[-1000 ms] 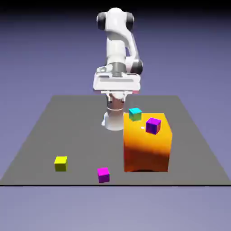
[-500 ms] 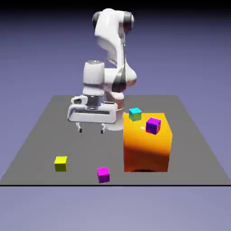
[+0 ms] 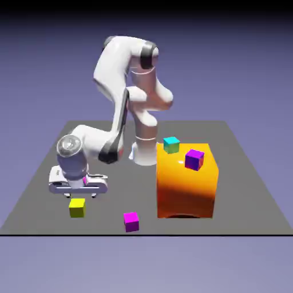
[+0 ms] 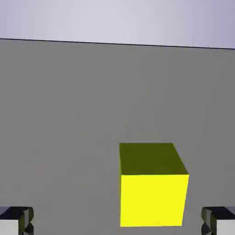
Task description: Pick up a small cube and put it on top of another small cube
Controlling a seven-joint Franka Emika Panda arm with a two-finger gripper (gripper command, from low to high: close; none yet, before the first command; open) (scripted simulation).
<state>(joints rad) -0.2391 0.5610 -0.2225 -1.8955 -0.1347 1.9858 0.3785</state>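
The small yellow cube (image 3: pixel 77 208) lies on the grey table near the front edge, toward the exterior view's left. My gripper (image 3: pixel 78 195) hangs just above it, open, with nothing held. In the hand view the yellow cube (image 4: pixel 153 187) sits large between the two grey fingertips (image 4: pixel 15 219), closer to the right one, and touches neither. A small magenta cube (image 3: pixel 131 221) rests on the table to the right of the yellow one. A teal cube (image 3: pixel 171 145) and a purple cube (image 3: pixel 194 159) sit on top of the big orange block (image 3: pixel 186 183).
The big orange block stands tall to the exterior view's right of my hand. The table's front edge (image 3: pixel 143 233) runs close in front of the yellow and magenta cubes. My arm's base (image 3: pixel 143 153) stands at the table's middle back.
My arm has swung from above the table's middle toward the exterior view's left and down, to just over the yellow cube. The jaws have opened wider. No cube has moved.
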